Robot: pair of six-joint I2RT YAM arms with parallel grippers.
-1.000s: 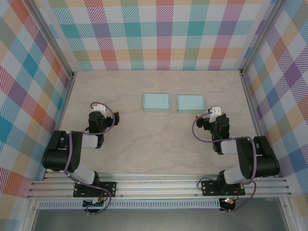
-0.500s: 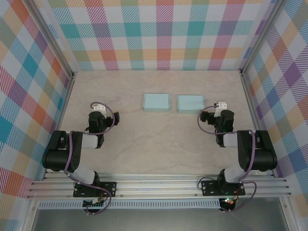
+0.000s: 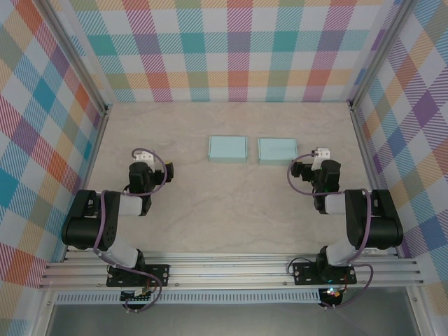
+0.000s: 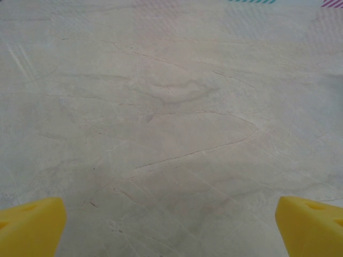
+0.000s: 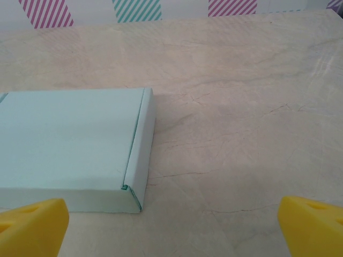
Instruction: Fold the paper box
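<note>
Since the right arm shifted rightward a second ago and then stopped, no fold is under way | right end effector [image 5: 171, 233]: fingers apart, empty, near right paper box [image 5: 69, 147] | left end effector [image 4: 171, 230]: apart, empty, over bare worktop [image 4: 171, 107] | left paper box [image 3: 228, 148] beside it, both flat, mid-worktop, untouched.

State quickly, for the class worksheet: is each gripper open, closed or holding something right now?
Left gripper: open, holding nothing.
Right gripper: open, holding nothing; the paper box lies just ahead of it.
</note>
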